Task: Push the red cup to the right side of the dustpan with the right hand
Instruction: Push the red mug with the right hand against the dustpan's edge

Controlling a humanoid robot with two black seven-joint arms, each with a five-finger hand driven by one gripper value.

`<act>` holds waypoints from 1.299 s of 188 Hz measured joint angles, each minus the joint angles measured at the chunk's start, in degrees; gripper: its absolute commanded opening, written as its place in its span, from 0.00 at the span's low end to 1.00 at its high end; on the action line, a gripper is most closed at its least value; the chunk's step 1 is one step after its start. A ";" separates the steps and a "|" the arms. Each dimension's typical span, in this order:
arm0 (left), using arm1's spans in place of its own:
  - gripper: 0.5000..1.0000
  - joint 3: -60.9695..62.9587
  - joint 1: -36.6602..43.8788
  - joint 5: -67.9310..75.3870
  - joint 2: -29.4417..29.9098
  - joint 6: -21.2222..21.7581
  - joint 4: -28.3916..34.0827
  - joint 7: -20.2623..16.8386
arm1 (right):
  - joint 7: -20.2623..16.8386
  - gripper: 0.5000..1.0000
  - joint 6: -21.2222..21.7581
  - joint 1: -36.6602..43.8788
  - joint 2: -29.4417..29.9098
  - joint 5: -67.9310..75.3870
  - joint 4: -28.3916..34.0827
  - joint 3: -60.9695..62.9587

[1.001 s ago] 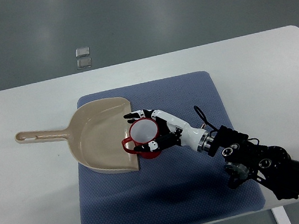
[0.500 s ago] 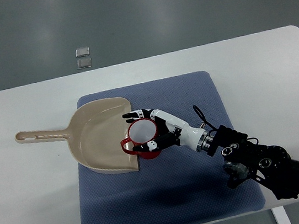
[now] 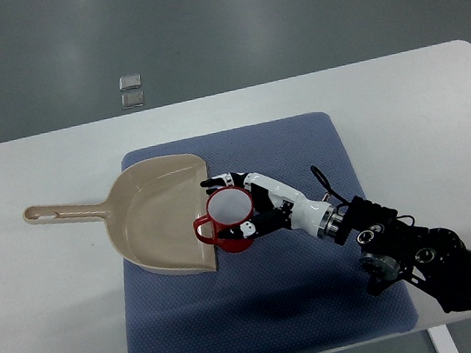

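Note:
A red cup (image 3: 229, 219) with a white inside stands upright on the blue mat, just right of the open right edge of the beige dustpan (image 3: 149, 219). Its handle points left over the pan's lip. My right hand (image 3: 241, 204) comes in from the lower right and curls around the cup: fingers behind its far rim, thumb at its near side, touching it. The dustpan lies flat with its long handle (image 3: 61, 215) pointing left onto the white table. My left arm does not show.
The blue mat (image 3: 302, 149) covers the middle of the white table (image 3: 437, 113). Mat surface stretches to the right of the dustpan, under my forearm (image 3: 422, 255). Two small clear squares (image 3: 130, 90) lie on the floor beyond the table's far edge.
The cup and my right hand have shifted slightly to the right, a few pixels off the dustpan's edge. The dustpan has stayed where it was.

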 measured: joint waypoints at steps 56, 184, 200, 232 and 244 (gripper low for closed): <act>1.00 0.00 0.00 0.00 0.00 0.00 0.00 0.00 | 0.00 0.85 0.02 -0.08 -0.82 0.00 0.00 0.00; 1.00 0.00 0.00 0.00 0.00 -0.03 0.00 0.00 | 0.01 0.84 0.94 -0.61 -3.78 -0.01 3.41 -0.10; 1.00 0.00 0.00 0.00 0.00 -0.03 0.00 0.00 | 0.01 0.85 0.96 -0.75 -4.02 -0.02 3.42 -0.16; 1.00 0.00 0.00 0.00 0.00 0.00 0.00 0.00 | 0.01 0.85 1.03 -1.04 -5.17 -0.02 3.77 -0.16; 1.00 0.00 0.00 0.00 0.00 0.00 0.00 0.00 | 0.01 0.85 1.11 -1.07 -5.71 -0.02 3.89 -0.15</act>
